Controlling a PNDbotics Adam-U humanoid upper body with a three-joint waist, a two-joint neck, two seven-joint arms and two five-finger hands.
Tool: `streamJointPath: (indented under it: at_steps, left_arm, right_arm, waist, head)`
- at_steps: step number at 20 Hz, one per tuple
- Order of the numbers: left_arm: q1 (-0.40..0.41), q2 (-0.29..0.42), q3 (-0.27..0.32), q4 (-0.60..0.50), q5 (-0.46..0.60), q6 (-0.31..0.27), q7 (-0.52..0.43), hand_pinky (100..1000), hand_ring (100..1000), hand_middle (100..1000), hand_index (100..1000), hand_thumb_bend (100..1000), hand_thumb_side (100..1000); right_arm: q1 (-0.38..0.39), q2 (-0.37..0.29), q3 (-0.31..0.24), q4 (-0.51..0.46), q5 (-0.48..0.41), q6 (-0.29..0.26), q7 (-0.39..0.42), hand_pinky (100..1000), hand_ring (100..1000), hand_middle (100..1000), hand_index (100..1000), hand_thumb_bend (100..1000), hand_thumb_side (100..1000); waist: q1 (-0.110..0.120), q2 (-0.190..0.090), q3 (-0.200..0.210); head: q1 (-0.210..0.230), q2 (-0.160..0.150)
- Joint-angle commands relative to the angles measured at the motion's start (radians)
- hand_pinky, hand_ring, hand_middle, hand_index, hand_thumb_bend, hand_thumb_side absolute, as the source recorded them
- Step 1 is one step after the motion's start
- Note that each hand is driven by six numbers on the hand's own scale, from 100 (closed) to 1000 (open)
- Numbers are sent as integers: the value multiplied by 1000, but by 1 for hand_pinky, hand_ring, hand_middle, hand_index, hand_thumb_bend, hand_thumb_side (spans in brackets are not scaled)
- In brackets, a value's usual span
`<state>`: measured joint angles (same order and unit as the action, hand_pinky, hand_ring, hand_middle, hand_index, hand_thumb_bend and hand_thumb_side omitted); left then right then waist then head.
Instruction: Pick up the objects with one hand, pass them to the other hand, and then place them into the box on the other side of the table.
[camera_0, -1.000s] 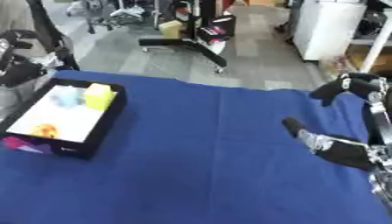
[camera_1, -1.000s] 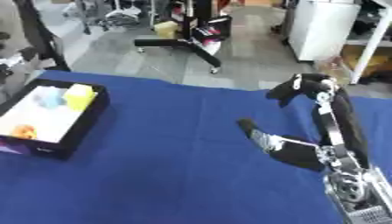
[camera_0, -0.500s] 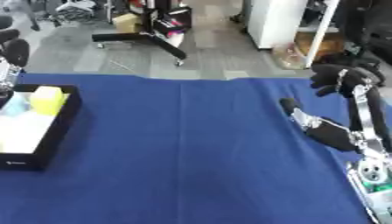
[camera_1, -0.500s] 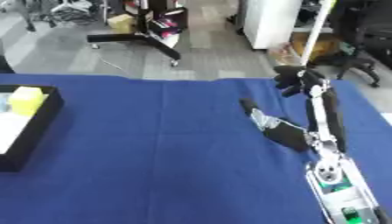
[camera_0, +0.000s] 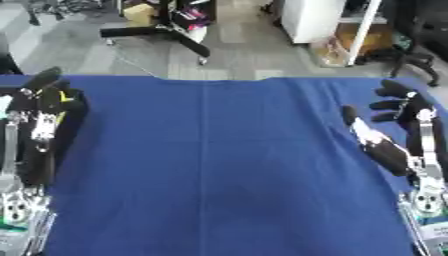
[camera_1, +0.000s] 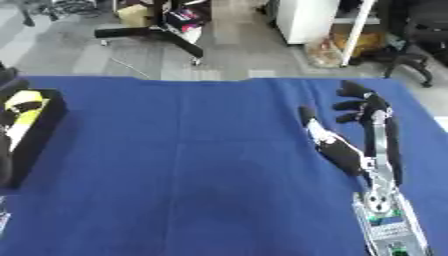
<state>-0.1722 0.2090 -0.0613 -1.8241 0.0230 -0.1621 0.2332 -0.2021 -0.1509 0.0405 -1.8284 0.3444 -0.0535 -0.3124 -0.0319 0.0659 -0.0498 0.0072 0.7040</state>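
Blue cloth (camera_0: 219, 165) covers the table. Right hand (camera_1: 354, 145) hovers spread wide, holding nothing; left hand (camera_0: 39, 125) is moving over the black box (camera_1: 31, 137), yellow object (camera_1: 22, 107) inside. Placing looks finished; next pickup needs another object located.

The box (camera_1: 39, 131) is cut off by the left edge, so only its black wall and a yellow thing (camera_1: 24, 102) inside show; the rest of its contents stay hidden. In the left eye view the left hand (camera_0: 45, 102) covers most of it, and whether its fingers are perhaps curled is unclear.
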Motion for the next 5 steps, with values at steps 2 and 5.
streamJointPath:
  at_steps: [2, 5]
  left_arm:
    - [3, -18, -18, 33, -8, -14, -5, 692, 834, 816, 793, 437, 725]
    - [10, -31, -26, 64, -17, -9, -9, 690, 833, 815, 791, 431, 729]
  right_arm:
    - [5, 3, -12, 0, -37, -1, -13, 525, 612, 627, 786, 535, 412]
    - [20, 5, -8, 7, -37, -5, 1, 527, 616, 631, 792, 553, 407]
  waist:
    - [5, -15, -5]
    - [7, -21, -8]
  head:
    - [9, 28]
    - [17, 51]
